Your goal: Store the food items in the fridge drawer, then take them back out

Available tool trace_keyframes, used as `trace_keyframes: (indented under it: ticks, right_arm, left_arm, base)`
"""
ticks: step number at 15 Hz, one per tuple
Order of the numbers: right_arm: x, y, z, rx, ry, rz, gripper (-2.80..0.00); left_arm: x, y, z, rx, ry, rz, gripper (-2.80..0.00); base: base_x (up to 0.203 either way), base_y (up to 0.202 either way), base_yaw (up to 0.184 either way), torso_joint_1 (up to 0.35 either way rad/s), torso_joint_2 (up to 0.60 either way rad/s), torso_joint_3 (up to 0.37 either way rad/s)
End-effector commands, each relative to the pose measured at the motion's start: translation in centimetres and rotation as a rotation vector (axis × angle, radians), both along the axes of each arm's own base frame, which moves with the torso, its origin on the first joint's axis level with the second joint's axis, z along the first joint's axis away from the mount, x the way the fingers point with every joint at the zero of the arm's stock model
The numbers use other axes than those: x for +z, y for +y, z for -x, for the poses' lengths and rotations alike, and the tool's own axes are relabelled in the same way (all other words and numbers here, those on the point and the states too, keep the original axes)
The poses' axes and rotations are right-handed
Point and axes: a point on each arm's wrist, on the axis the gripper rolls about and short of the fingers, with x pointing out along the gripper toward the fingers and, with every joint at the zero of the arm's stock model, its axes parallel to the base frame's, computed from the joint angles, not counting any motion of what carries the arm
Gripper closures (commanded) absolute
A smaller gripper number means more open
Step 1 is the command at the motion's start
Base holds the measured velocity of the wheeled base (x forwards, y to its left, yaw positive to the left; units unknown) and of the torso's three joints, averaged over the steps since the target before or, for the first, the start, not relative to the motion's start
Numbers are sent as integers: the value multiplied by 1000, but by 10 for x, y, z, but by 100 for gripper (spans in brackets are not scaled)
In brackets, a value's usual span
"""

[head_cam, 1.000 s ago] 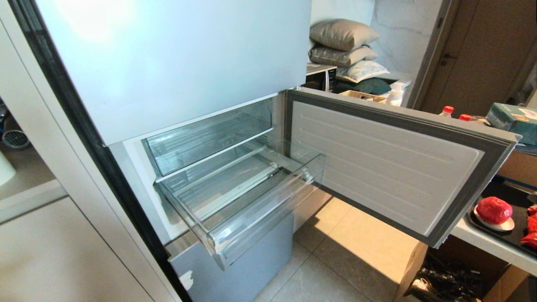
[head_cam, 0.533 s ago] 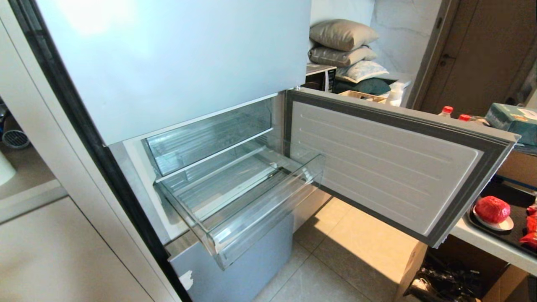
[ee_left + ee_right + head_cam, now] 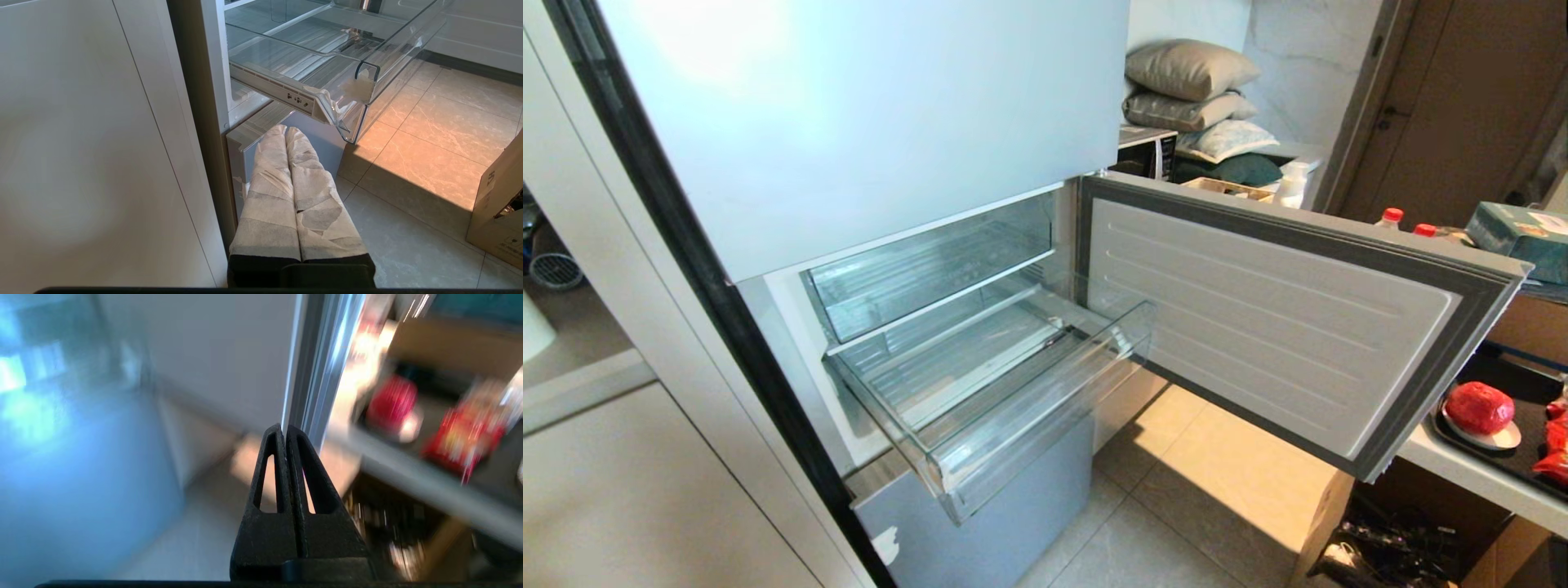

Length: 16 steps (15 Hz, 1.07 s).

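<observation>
Clear plastic, the fridge drawer (image 3: 980, 392) stands pulled out at the head view's centre, nothing in it, while the food items (image 3: 1480, 407) sit on a tray (image 3: 1499, 380) at lower right. Left gripper (image 3: 286, 131) and right gripper (image 3: 284, 430) each show fingers pressed together, holding nothing.

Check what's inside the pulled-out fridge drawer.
The drawer holds nothing: only its ribbed floor shows through the clear plastic. The red food sits on a plate on the counter tray.
</observation>
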Motion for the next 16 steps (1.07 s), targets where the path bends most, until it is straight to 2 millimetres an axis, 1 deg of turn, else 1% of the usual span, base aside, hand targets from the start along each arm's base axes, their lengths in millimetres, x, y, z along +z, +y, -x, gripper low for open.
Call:
trace_keyframes:
  ticks: [1, 3, 5, 6, 9, 10, 11, 16]
  right_arm:
    - [-30, 4, 20, 34, 95, 15, 0]
    - [-44, 3, 22, 46, 221, 29, 0]
    - [-50, 2, 25, 90, 266, 17, 0]
    - [-50, 2, 28, 89, 228, 8, 0]
    - [-53, 2, 43, 89, 36, 3, 0]
    - [-53, 2, 45, 85, 5, -6, 0]
    - [-53, 2, 46, 76, -2, -45, 0]
    - [-52, 2, 46, 67, -6, -77, 0]
  left_arm:
    - [0, 0, 0, 0, 2, 0, 0]
    - [0, 0, 0, 0, 2, 0, 0]
    - [0, 0, 0, 0, 0, 0, 0]
    - [0, 0, 0, 0, 3, 0, 0]
    - [0, 0, 0, 0, 0, 0, 0]
    - [0, 0, 0, 0, 2, 0, 0]
    - [0, 0, 0, 0, 1, 0, 0]
    - [0, 0, 0, 0, 1, 0, 0]
  base:
    - [0, 0, 0, 0, 0, 0]
    - [0, 0, 0, 0, 0, 0]
    - [0, 0, 0, 0, 0, 0]
    - [0, 0, 0, 0, 0, 0]
    - [0, 0, 0, 0, 0, 0]
    - [0, 0, 0, 0, 0, 0]
    - [0, 0, 0, 0, 0, 0]
    - [0, 0, 0, 0, 0, 0]
